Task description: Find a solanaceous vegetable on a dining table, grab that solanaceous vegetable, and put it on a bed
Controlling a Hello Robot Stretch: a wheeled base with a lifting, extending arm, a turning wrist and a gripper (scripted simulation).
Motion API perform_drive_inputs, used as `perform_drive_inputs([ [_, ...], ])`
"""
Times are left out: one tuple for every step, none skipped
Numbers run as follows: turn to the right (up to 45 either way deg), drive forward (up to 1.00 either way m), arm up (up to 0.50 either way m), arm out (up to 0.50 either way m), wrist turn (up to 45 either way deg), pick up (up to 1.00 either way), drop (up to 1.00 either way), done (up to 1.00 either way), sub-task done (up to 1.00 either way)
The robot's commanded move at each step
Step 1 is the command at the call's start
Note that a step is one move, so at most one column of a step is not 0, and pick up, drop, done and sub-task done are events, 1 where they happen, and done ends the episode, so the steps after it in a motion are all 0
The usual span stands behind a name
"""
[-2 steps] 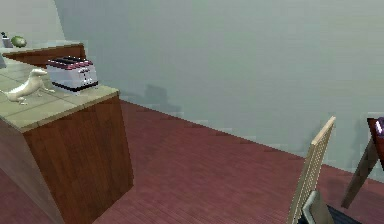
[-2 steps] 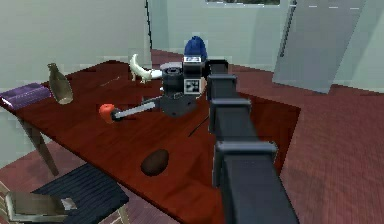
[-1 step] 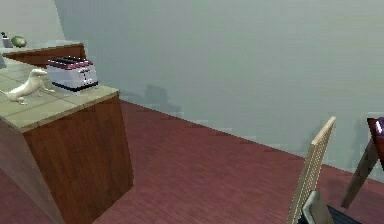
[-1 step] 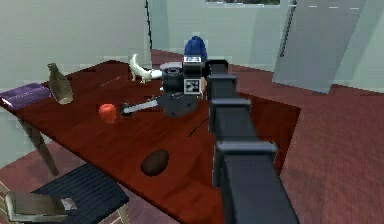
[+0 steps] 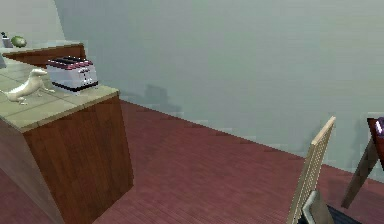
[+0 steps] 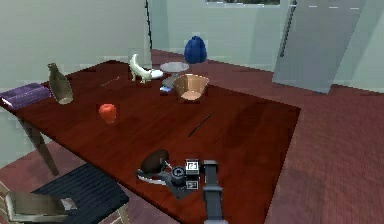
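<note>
A red apple lies on the left part of the dark wooden dining table (image 6: 250, 125) in the arm side view. My arm (image 6: 212, 198) rises from the bottom edge, with its white marker squares just above the table's near edge. The gripper (image 6: 150, 168) sits left of them with a brown, potato-like object between its fingers, below and to the right of the red apple and clearly apart from it. It appears to hold the brown object.
The table also carries a tan bottle (image 6: 60, 82), purple book (image 6: 25, 96), white animal figure (image 6: 140, 68), copper bowl (image 6: 190, 86), pale dish (image 6: 175, 68), blue object (image 6: 195, 48) and thin dark stick (image 6: 200, 124). A chair (image 6: 80, 195) stands near left. Ahead: counter (image 5: 70, 130), toaster (image 5: 72, 73).
</note>
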Motion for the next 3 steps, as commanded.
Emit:
perform_drive_inputs([
  [0.0,0.00,0.00,0.00,0.0,1.00,0.00,0.00,0.00],
  [0.0,0.00,0.10,0.00,0.0,0.00,0.00,0.00,0.00],
  [0.0,0.00,0.18,0.00,0.0,0.00,0.00,0.00,0.00],
])
